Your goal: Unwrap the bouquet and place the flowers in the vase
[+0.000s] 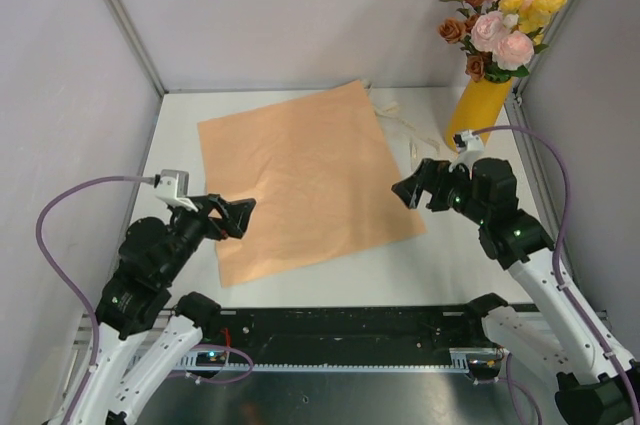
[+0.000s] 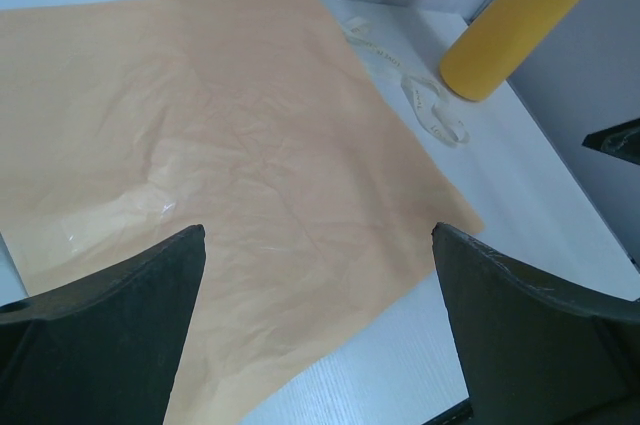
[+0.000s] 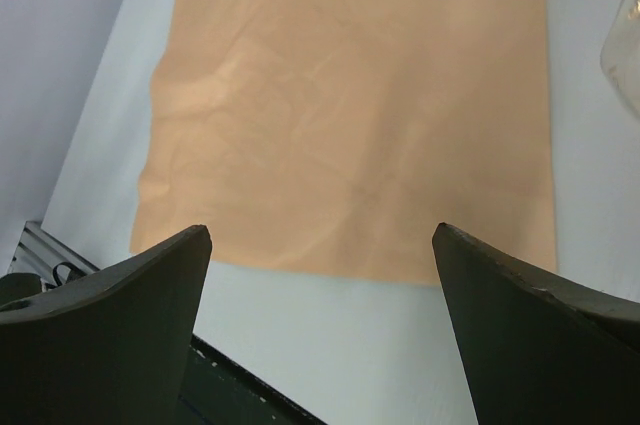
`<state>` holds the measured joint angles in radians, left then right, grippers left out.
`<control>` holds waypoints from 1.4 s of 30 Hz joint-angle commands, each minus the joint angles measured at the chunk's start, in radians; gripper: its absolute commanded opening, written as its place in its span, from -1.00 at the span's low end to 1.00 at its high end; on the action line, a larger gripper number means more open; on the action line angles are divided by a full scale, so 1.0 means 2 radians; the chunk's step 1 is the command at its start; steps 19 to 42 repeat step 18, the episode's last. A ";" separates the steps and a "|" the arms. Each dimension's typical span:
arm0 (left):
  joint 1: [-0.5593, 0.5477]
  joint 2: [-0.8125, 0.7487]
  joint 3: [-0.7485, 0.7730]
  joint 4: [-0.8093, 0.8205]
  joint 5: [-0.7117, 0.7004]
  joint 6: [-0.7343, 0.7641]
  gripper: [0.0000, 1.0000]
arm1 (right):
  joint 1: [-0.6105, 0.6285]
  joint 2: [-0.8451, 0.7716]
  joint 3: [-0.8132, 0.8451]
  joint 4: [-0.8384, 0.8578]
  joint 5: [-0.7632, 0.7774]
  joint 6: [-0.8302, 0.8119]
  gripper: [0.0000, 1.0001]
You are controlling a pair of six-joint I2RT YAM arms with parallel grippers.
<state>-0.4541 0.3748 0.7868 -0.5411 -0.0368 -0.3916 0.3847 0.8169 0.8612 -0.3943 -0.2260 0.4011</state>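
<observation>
**A:** How do the jaws stand?

**B:** Both pairs are spread wide with nothing between them. The left gripper (image 1: 238, 213) hangs over the near left part of the wrapping paper (image 1: 310, 170). The right gripper (image 1: 412, 191) hangs by the paper's right corner, fingers pointing left across the sheet.

**A:** Is either one touching the paper?

**B:** No, both hang clear of it. Each wrist camera shows its own dark fingers with the sheet beyond them.

**A:** And the sheet itself?

**B:** It lies opened out on the white table (image 1: 400, 265), peach-orange side up, lightly creased and turned slightly askew. A cream ribbon (image 1: 412, 137) lies loose on the table just past its far right edge, between the paper and the vase (image 1: 478, 110).

**A:** Where are the flowers (image 1: 505, 20)?

**B:** They are in the vase, pink, yellow and rust-brown blooms bunched above its rim. The mustard-yellow tube stands in the far right corner, beyond the right gripper, and looks slanted in the overhead view.
</observation>
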 commanded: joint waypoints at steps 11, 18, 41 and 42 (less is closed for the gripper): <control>-0.002 -0.054 -0.060 0.021 -0.042 0.006 0.99 | 0.002 -0.076 -0.062 0.015 0.021 0.016 0.99; -0.002 -0.058 -0.064 0.021 -0.047 0.007 0.99 | 0.002 -0.080 -0.065 0.023 0.022 0.014 0.99; -0.002 -0.058 -0.064 0.021 -0.047 0.007 0.99 | 0.002 -0.080 -0.065 0.023 0.022 0.014 0.99; -0.002 -0.058 -0.064 0.021 -0.047 0.007 0.99 | 0.002 -0.080 -0.065 0.023 0.022 0.014 0.99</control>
